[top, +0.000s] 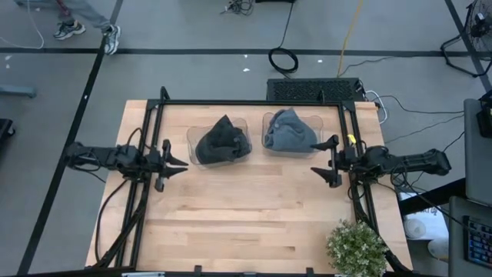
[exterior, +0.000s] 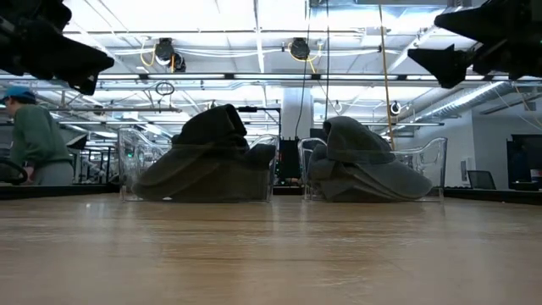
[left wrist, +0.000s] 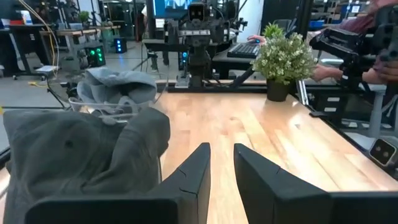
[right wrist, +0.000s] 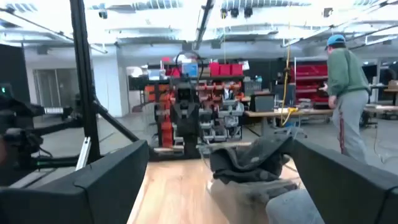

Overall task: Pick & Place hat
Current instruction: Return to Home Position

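Black caps (top: 221, 142) fill the left bin (top: 191, 135), nearest the left gripper (top: 175, 164). Right gripper (top: 323, 160) sits opposite; it is spread, the left only slightly open, both empty.

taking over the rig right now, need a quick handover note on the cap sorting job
Left gripper: slightly open, empty, raised over the left side of the wooden table, beside the bins.
Right gripper: open, empty, raised over the table's right side.
Black fabric caps are piled in the left clear plastic bin. Grey fabric caps are in the right clear plastic bin.
Done: every cap in view sits in a bin.
Left: probably just parking both arms, with nothing to pick up.
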Available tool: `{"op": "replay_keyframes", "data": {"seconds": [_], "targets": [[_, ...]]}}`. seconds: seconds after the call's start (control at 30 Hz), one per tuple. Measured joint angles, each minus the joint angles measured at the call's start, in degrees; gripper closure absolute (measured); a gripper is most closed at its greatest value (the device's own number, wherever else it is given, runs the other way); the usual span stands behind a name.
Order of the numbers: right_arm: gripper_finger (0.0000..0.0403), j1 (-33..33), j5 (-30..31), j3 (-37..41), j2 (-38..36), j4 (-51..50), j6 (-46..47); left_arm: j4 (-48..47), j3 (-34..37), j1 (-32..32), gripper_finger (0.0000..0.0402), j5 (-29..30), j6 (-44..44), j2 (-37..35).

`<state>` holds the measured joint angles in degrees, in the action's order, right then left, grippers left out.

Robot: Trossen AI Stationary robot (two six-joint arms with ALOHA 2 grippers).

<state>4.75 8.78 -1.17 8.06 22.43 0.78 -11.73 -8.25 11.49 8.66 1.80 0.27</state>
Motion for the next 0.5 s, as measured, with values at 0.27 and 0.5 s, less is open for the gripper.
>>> {"op": "replay_keyframes", "data": {"seconds": [0.27, 0.5], "targets": [[0.0014, 0.0, 0.1, 0.1, -3.5, -5.3, 1.3, 8.8, 5.6, 3.0, 0.0325, 3.8, 0.2, 0.0], [0.0014, 0.0, 0.0, 0.1, -4.5, -6.3, 1.4, 14.1, 7.5, 4.2, 0.0325, 1.9, -1.7, 0.1]]}}
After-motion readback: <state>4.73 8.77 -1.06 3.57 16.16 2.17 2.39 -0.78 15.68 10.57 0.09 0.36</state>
